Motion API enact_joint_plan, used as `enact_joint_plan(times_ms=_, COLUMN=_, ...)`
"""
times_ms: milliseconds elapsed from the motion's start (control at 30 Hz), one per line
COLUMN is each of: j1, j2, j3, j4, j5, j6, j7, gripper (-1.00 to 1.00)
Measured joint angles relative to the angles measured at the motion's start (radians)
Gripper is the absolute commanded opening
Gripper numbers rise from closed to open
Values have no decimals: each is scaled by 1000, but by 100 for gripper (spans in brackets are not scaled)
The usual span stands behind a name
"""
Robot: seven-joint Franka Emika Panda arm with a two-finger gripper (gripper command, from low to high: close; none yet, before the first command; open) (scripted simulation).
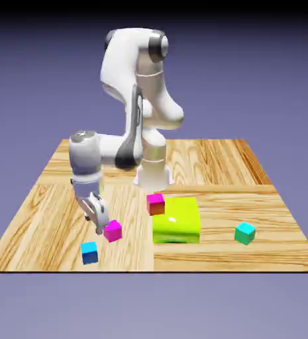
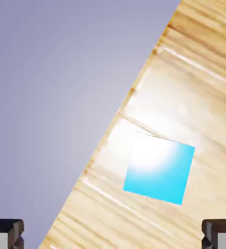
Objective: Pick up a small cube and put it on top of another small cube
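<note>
The small cube [image 1: 89, 252], blue-sided with a cyan top, rests near the table's front edge at the exterior view's left. In the hand view its cyan top [image 2: 158, 168] lies ahead of the fingers, right of centre. My gripper [image 1: 98, 222] hovers above and slightly behind it, open and holding nothing. Both grey fingertips [image 2: 5, 233] sit far apart at the hand view's bottom corners, with the open gripper [image 2: 113, 237] between them. Another small cube [image 1: 155, 204], red with a magenta-pink top, stands on the lime-green block.
An all-magenta cube [image 1: 112, 230] sits just right of the gripper. The large lime-green block [image 1: 176, 220] and a teal-green cube [image 1: 245, 232] stand further right. The table edge [image 2: 110, 131] runs diagonally close to the blue cube.
</note>
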Motion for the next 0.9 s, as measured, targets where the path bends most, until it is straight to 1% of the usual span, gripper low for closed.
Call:
enact_joint_plan(times_ms=100, j1=-33, j2=59, j3=6, j4=38, j5=6, j6=-33, j7=49, gripper=0)
enact_joint_plan(times_ms=233, j1=-23, j2=204, j3=5, j4=54, j5=7, j6=97, j7=45, gripper=0)
enact_joint_plan(times_ms=267, j1=-22, j2=217, j3=5, j4=55, j5=7, j6=108, j7=45, gripper=-100)
enact_joint_plan(times_ms=333, j1=-22, j2=217, j3=5, j4=55, j5=7, j6=109, j7=45, gripper=-100)
enact_joint_plan(times_ms=500, j1=-16, j2=36, j3=3, j4=23, j5=4, j6=-41, j7=23, gripper=-100)
enact_joint_plan(times_ms=900, j1=299, j2=-399, j3=-56, j4=-259, j5=-63, j6=-216, j7=-429, gripper=-100)
